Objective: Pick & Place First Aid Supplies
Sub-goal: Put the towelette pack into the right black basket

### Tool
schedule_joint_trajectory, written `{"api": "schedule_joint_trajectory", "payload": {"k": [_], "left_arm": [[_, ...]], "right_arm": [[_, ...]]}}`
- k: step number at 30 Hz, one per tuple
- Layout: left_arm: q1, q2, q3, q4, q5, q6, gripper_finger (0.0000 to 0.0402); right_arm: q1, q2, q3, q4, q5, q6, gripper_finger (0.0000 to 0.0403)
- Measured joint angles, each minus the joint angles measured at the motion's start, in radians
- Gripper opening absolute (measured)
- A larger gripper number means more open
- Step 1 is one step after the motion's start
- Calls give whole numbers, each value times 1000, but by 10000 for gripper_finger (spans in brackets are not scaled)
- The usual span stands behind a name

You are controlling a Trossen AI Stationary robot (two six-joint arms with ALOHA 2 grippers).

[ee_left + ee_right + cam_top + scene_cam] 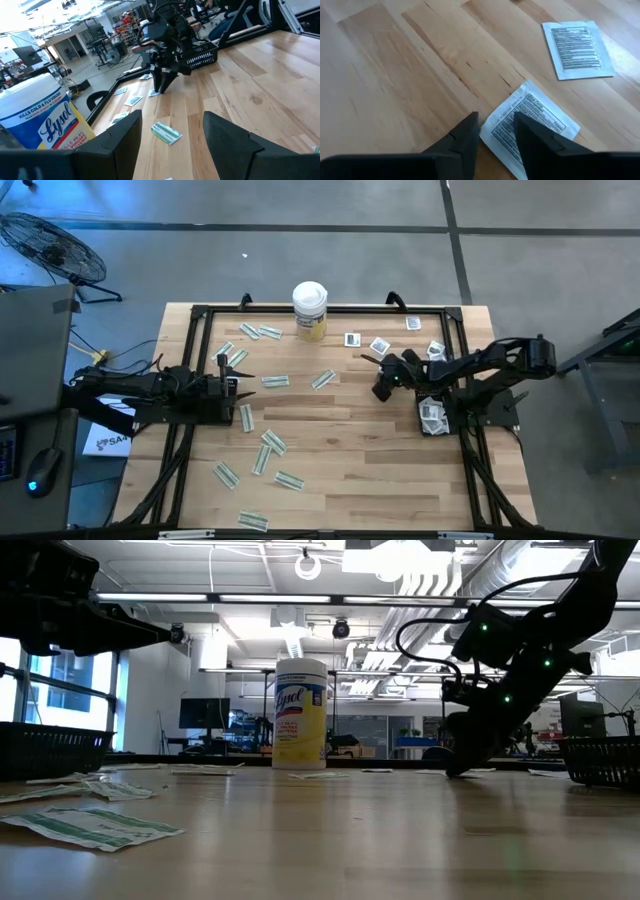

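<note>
We judge the job barely begun: most packets (274, 444) still lie scattered on the table (370, 470), a few sit in the basket (433, 418), our right gripper (496, 131) is closing on a white packet (532, 125) edge with jaws still a little apart, and the left gripper (172, 132) waits, jaws apart.

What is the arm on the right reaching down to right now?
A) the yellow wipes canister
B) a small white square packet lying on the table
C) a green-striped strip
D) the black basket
B: the right gripper has its fingertips set down astride the edge of a white square packet lying flat on the wood.
</note>
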Motion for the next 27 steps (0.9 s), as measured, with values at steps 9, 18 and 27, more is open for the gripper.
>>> {"api": "schedule_joint_trajectory", "payload": {"k": [9,18,27], "left_arm": [[0,0,0,0,0,0,206],[0,0,0,0,0,0,206],[0,0,0,0,0,0,206]], "right_arm": [[-2,0,0,0,6,4,38],[-3,-10,0,1,-17,35,4],[50,-189,21,-149,-39,97,1]]}}
